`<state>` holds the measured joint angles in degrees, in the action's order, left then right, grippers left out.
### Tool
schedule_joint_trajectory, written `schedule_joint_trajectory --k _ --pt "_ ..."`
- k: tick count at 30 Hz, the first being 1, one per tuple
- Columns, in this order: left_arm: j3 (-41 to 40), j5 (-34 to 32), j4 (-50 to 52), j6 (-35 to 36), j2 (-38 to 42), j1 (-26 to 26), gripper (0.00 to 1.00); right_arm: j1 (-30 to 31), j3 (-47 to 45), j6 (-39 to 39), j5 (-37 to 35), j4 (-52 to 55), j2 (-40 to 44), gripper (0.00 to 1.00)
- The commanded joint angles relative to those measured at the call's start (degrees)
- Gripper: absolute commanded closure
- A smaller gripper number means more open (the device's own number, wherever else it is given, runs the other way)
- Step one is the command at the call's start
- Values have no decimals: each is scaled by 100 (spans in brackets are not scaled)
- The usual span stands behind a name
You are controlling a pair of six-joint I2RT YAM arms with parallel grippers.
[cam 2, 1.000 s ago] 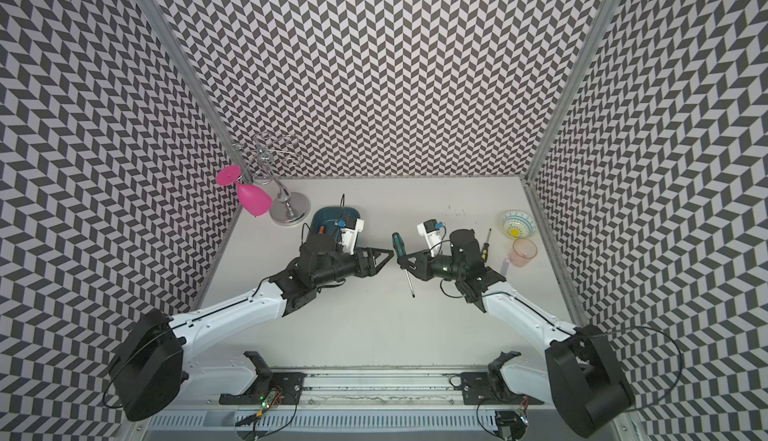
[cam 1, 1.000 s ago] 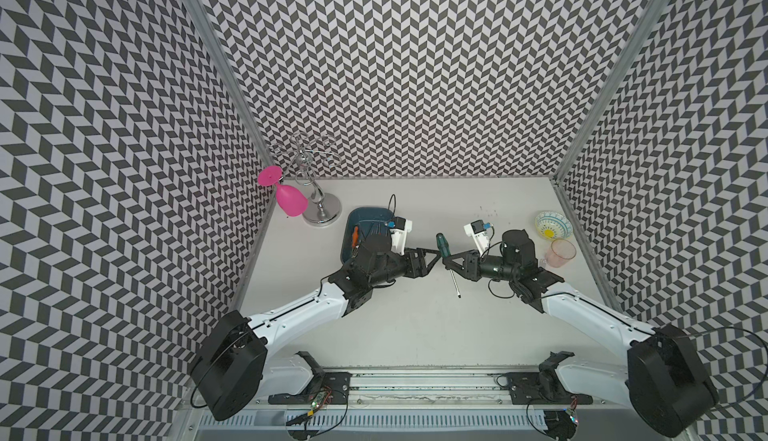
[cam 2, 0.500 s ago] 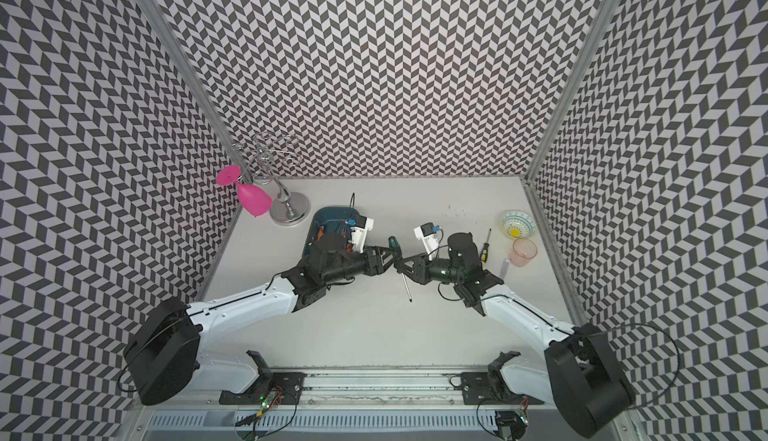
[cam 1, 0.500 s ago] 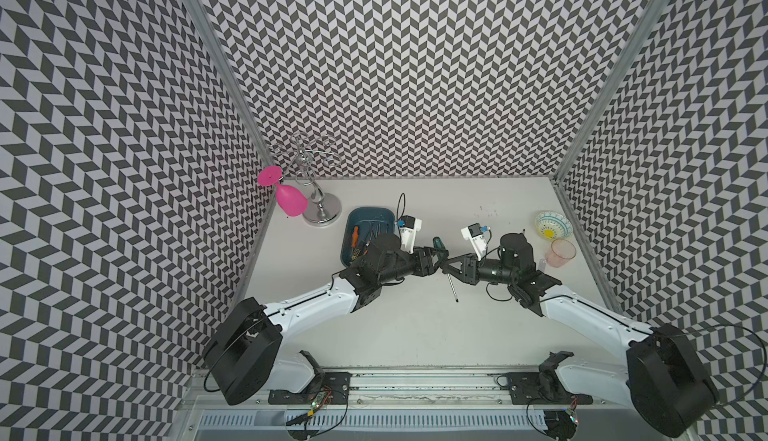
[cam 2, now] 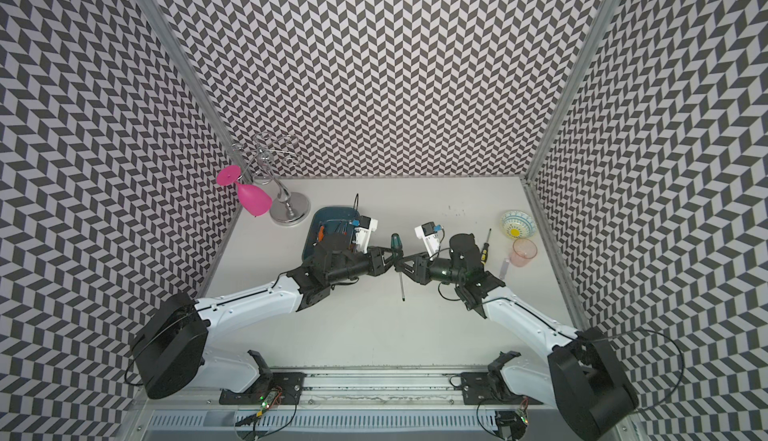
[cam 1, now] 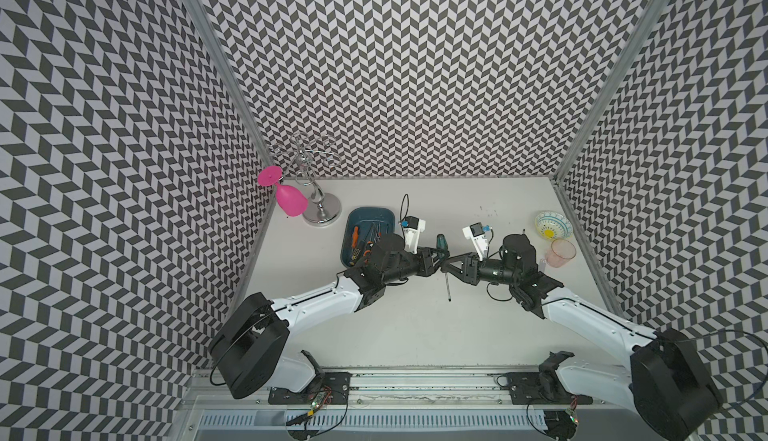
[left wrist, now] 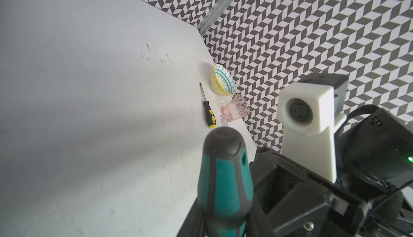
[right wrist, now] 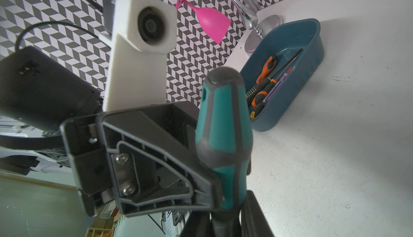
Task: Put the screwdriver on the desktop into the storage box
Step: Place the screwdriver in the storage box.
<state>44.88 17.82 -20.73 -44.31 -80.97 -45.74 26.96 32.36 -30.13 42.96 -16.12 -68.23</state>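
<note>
A teal-and-grey-handled screwdriver [cam 1: 441, 244] [cam 2: 396, 243] hangs upright above the middle of the white desktop [cam 1: 415, 331], shaft pointing down. My right gripper [cam 1: 447, 263] [right wrist: 225, 221] is shut low on its handle [right wrist: 223, 124]. From the opposite side my left gripper [cam 1: 435, 258] [left wrist: 223, 221] has its jaws closed against the same handle [left wrist: 223, 180]. The teal storage box [cam 1: 370, 212] [right wrist: 317, 52] sits at the back left behind the left wrist and holds several screwdrivers. A black-and-yellow screwdriver [cam 2: 484, 250] [left wrist: 209, 113] lies on the desktop at the right.
At the right edge stand a patterned bowl [cam 1: 552, 225] and a pink tumbler [cam 1: 561, 253]. A pink wine glass [cam 1: 291, 200] hangs from a chrome rack [cam 1: 322, 212] in the back left corner. Chevron walls close three sides.
My left gripper has moved a little right to the screwdriver handle beside it and closed its jaws on it. The right gripper has kept its hold, nearly still.
</note>
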Motion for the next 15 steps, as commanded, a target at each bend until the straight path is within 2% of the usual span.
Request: schedule_joint_trajectory --k 1,3,5,9,15 --pt "202 23 -56 140 -29 -49 86 63 -49 15 46 -333 48 86" --pt "278 28 37 222 -46 -49 93 55 -29 38 26 -267 38 73" --pt "357 -21 167 301 -46 -43 100 55 -3 97 -13 -177 36 65" --pt "608 -245 696 546 -42 12 100 59 64 290 -184 102 64 61" --pt "913 -398 1540 846 78 267 100 21 18 431 -388 337 125 61"
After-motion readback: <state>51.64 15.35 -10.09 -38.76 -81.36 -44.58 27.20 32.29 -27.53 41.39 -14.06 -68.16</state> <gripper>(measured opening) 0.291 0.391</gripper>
